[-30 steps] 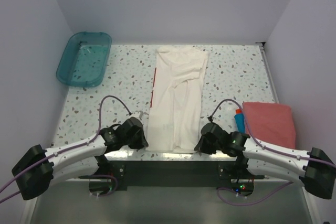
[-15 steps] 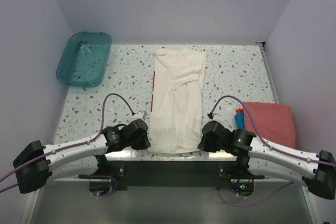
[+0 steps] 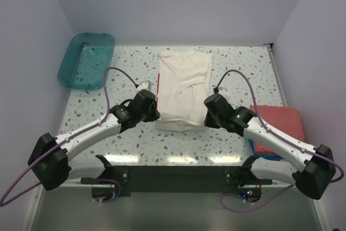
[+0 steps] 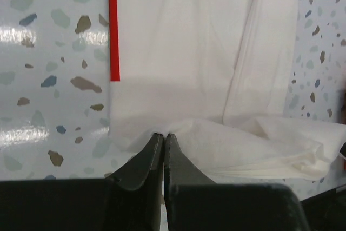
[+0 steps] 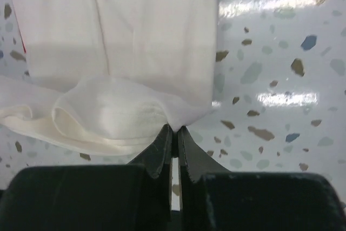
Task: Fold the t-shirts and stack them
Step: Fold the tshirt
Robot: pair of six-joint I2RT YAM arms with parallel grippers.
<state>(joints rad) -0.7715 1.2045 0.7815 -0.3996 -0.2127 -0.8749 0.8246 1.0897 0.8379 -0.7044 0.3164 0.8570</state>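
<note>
Tub (image 3: pixel 69 64) far left, salmon shirt (image 3: pixel 278 124) right

Left arm (image 3: pixel 86 134) and right arm (image 3: pixel 277 139): white, rounded link shells joined by bulky black joint housings. A thin purple cable (image 3: pixel 106 79) loops from each base to its wrist. Each wrist ends in two black, tapered fingers (image 4: pixel 143 163). A small green light (image 3: pixel 239 116) marks the right forearm.
</note>
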